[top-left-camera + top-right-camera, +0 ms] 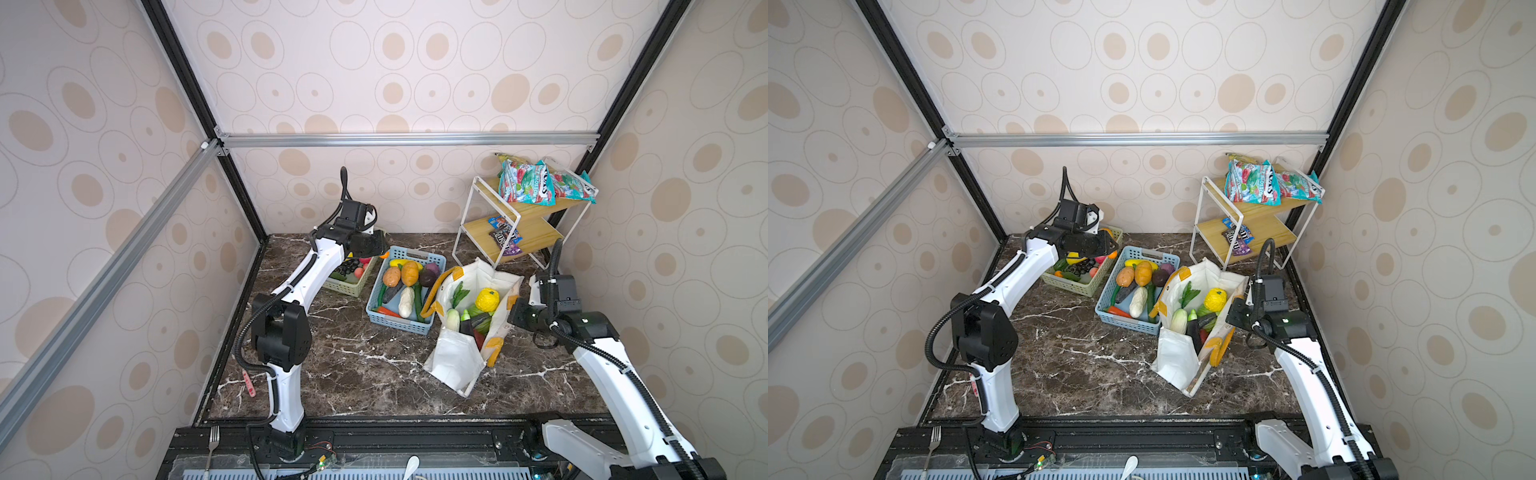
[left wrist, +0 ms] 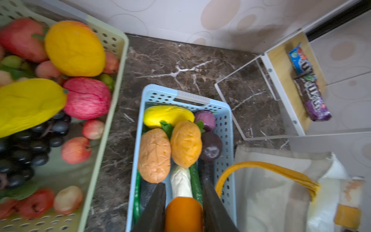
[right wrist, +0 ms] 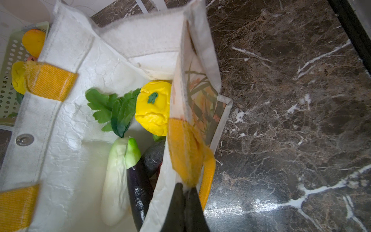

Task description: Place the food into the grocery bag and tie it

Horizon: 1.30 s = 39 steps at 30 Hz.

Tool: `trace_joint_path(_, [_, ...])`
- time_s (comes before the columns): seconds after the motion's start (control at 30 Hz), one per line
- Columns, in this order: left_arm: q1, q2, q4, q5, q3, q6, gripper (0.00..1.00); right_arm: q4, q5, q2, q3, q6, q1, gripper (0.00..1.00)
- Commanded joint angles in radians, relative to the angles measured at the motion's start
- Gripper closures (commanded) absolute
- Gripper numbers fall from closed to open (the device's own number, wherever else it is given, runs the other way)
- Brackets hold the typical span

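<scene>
On the dark marble table (image 1: pixel 353 365), inside the papered enclosure, two white arms are at work. The left arm (image 1: pixel 307 274) rises from the front rail, elbows upward and reaches toward the back wall, its wrist level above the far end of the green basket (image 1: pixel 353 286). The left gripper (image 2: pixel 184 186) has its fingers clamped either side of an orange fruit (image 2: pixel 183 213), held in the air. The right arm (image 1: pixel 602 365) leans in low from the right, its forearm pointing at the grocery bag (image 1: pixel 457 361). The right gripper (image 3: pixel 185 186) is pinched tight on the bag's right-hand wall at the rim, just beside a yellow-orange handle patch.

The bag stands open right of centre, its mouth spread. The blue basket (image 1: pixel 399 326), full of toy vegetables, sits touching the bag's left side, between the held fruit and the bag. The green basket, holding fruit and dark grapes, lies further left. A white wire rack (image 1: pixel 490 224) with wooden shelves stands behind the bag and bears snack packets (image 1: pixel 525 183) on top.

Within the bag lie a yellow knobbly fruit (image 1: pixel 487 300), a leafy white radish (image 1: pixel 453 320) and an aubergine (image 3: pixel 138 186). A fork (image 1: pixel 212 436) rests on the front rail.
</scene>
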Motion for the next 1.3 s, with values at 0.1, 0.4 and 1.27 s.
trace_joint_path(0.1, [-0.052, -0.087, 0.139, 0.133, -0.07, -0.097, 0.67, -0.017, -0.032, -0.015, -0.032, 0.014, -0.004, 1.0])
trace_joint_path(0.4, [-0.115, -0.074, 0.092, 0.022, -0.047, -0.063, 0.65, -0.019, -0.039, -0.017, -0.028, 0.015, -0.004, 1.0])
trace_joint_path(1.27, [-0.193, 0.073, -0.194, -0.547, -0.167, 0.148, 0.61, -0.017, -0.025, 0.003, -0.008, 0.01, -0.004, 1.0])
